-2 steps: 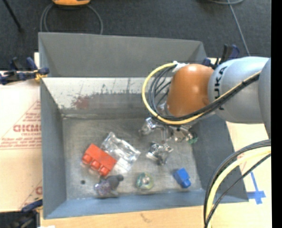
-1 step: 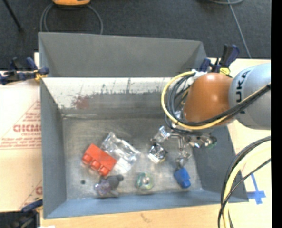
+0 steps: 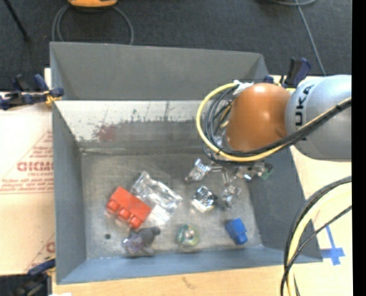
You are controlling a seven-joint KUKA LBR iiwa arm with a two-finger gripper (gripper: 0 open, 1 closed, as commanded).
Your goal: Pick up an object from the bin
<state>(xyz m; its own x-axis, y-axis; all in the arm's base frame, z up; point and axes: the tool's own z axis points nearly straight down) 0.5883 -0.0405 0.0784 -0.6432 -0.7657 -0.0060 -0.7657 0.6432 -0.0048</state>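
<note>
My gripper (image 3: pixel 215 182) hangs below the orange cover at the bin's right middle, open, its two metal fingertips apart and nothing between them. Just under and slightly left of the fingertips, a small shiny silver and black piece (image 3: pixel 203 198) lies on the bin floor. A blue cap-like piece (image 3: pixel 236 230) lies toward the front right, a little in front of the gripper. Left of that, near the front wall, sits a round greenish thing (image 3: pixel 187 235).
Left of the gripper lie a crumpled clear plastic piece (image 3: pixel 155 190), a red block with studs (image 3: pixel 128 207) and a grey-purple lump (image 3: pixel 139 241). The arm and its cable loops cover the bin's right rear corner.
</note>
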